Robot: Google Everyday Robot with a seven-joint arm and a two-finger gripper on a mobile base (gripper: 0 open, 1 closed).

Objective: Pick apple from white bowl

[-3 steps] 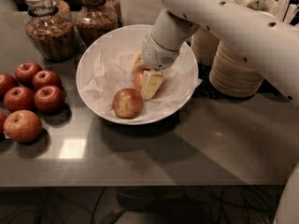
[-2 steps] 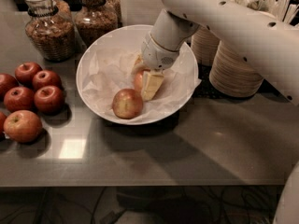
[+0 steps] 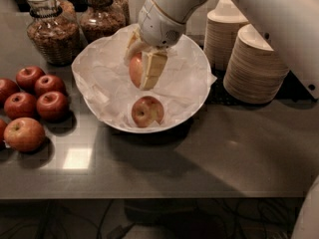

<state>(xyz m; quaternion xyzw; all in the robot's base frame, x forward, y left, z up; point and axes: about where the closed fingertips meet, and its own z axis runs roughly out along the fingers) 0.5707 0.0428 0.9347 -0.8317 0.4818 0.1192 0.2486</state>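
Observation:
My gripper [image 3: 141,73] hangs over the middle of the white bowl [image 3: 197,101], fingers pointing down. It is shut on the apple [image 3: 135,68], a small pinkish-red one, held between the two pale fingers [image 3: 153,66] a little above the crinkled paper liner. A second blush apple [image 3: 147,111] lies on the liner near the bowl's front rim, just below the gripper and apart from it.
Several dark red apples [image 3: 50,105] lie on the counter left of the bowl. Two glass jars [image 3: 52,31] stand behind at the left. Stacks of beige paper bowls [image 3: 254,66] stand at the right, close to the bowl's rim. My arm [image 3: 259,9] crosses the top right.
My gripper has risen a little and shifted left with the apple in it. The second apple stays near the bowl's front rim.

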